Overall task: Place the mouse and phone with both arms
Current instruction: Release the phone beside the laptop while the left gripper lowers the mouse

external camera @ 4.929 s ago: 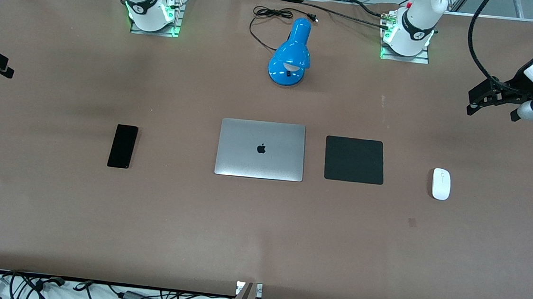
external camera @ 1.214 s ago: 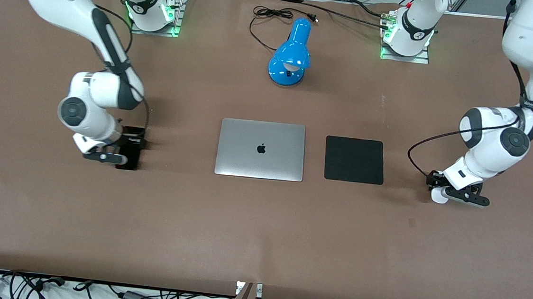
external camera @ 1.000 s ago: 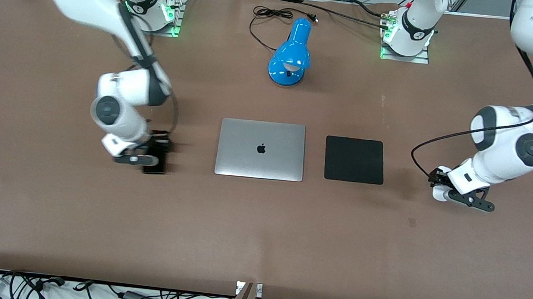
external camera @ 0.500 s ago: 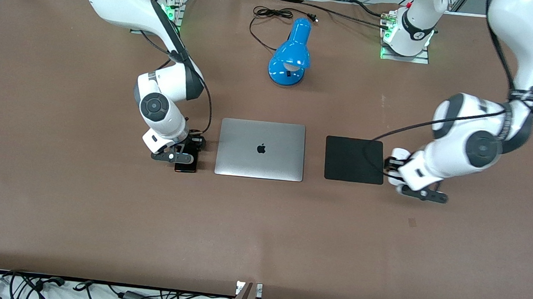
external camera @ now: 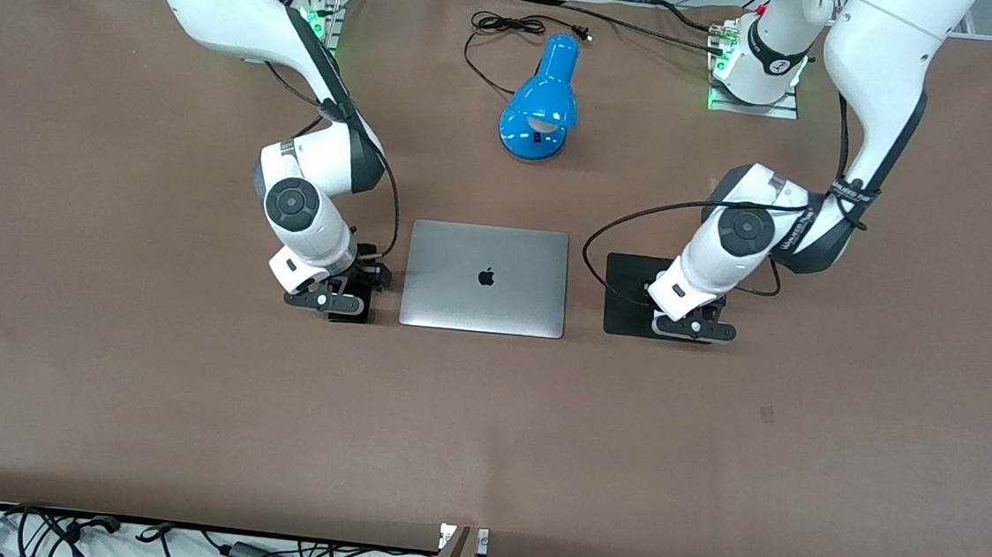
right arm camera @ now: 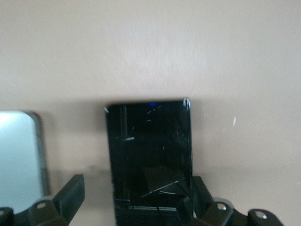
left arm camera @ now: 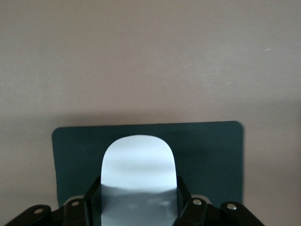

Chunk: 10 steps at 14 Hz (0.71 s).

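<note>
The white mouse (left arm camera: 138,160) is gripped between the fingers of my left gripper (left arm camera: 138,188), low over the black square pad (left arm camera: 75,150). In the front view my left gripper (external camera: 692,328) is over the pad (external camera: 632,294) and hides the mouse. The black phone (right arm camera: 148,141) lies flat on the table beside the laptop, at its right-arm end. My right gripper (right arm camera: 135,186) is open around it, with one finger (right arm camera: 70,193) clear of the phone's edge. In the front view my right gripper (external camera: 330,301) covers most of the phone (external camera: 351,314).
A closed silver laptop (external camera: 485,278) lies between the phone and the pad; its edge shows in the right wrist view (right arm camera: 19,150). A blue desk lamp (external camera: 544,101) with a black cord (external camera: 502,27) lies farther from the front camera, between the two arm bases.
The right arm carried the phone toward the laptop and now has it down beside it with fingers open. The left arm carried the mouse from the table's left-arm end to over the pad.
</note>
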Motion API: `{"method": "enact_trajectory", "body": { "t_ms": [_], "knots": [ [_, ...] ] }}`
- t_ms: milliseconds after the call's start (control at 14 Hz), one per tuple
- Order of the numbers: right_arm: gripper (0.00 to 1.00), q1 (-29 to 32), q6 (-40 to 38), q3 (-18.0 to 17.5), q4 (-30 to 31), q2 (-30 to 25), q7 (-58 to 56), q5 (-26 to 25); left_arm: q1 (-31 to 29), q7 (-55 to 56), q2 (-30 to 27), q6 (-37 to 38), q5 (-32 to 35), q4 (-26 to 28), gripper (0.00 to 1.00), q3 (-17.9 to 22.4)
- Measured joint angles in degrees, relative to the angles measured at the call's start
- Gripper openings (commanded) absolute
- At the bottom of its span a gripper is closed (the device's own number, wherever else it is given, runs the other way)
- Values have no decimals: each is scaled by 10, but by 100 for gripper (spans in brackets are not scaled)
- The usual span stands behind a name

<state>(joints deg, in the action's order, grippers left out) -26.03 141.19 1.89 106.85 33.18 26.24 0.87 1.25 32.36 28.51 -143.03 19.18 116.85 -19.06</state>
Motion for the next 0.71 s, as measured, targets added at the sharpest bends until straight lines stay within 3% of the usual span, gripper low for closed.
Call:
{"method": "enact_trajectory", "body": {
  "t_ms": [286, 429, 500, 571, 714],
  "knots": [
    [100, 36, -159, 23, -68, -71, 0, 0, 0, 86, 14, -10, 61, 6, 35, 0],
    [100, 83, -228, 26, -88, -116, -14, 0, 1, 104, 21, -32, 63, 13, 53, 0],
    [100, 109, -264, 27, -93, -139, -40, 0, 0, 108, 24, -37, 63, 17, 72, 0],
    [100, 134, -301, 27, -98, -162, -78, 0, 0, 111, 27, -40, 63, 18, 100, 0],
    [100, 179, -368, 28, -111, -199, -145, 0, -1, 114, 29, -42, 63, 18, 100, 0]
  ]
}}
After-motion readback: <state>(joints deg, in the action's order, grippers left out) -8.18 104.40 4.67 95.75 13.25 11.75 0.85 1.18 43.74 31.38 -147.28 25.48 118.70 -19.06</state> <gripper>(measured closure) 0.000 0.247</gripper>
